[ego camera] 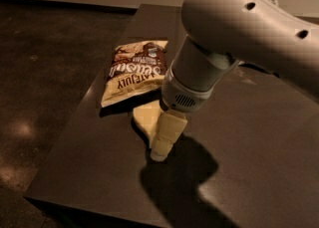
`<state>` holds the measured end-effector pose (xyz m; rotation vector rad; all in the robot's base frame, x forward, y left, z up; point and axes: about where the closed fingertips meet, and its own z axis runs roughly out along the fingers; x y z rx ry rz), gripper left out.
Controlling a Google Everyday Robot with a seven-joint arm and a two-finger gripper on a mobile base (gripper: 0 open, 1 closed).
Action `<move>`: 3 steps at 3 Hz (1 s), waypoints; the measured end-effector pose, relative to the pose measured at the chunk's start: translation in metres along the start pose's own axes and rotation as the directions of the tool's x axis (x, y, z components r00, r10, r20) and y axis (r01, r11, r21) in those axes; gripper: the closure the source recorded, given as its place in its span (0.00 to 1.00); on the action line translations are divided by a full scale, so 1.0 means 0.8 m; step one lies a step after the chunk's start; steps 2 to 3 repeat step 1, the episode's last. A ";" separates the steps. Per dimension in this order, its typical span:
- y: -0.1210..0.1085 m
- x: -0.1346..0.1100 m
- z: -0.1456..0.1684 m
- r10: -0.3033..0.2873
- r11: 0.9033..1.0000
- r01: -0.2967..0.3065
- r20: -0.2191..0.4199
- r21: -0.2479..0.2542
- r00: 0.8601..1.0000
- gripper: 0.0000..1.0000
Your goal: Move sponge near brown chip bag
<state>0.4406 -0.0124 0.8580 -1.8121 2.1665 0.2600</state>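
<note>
1. Presently, gripper (159,153) points down at the counter (249,147); open or closed, I cannot tell.
2. Sponge (143,117) lies flat just left of it, close beside the brown chip bag (134,72) beyond.

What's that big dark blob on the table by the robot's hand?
Camera view: that's the shadow of the arm on the table, just in front of the hand, which sits at the sponge beside the brown chip bag; lighting is dim and yellowish.

hand (160,148) over sponge (143,117), chip bag (134,72) behind (close)
</note>
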 end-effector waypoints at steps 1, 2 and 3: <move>0.000 0.000 0.000 0.000 1.000 0.000 0.000 0.000 1.000 0.00; 0.000 0.000 0.000 0.000 1.000 0.000 0.000 0.000 1.000 0.00; 0.000 0.000 0.000 0.000 1.000 0.000 0.000 0.000 1.000 0.00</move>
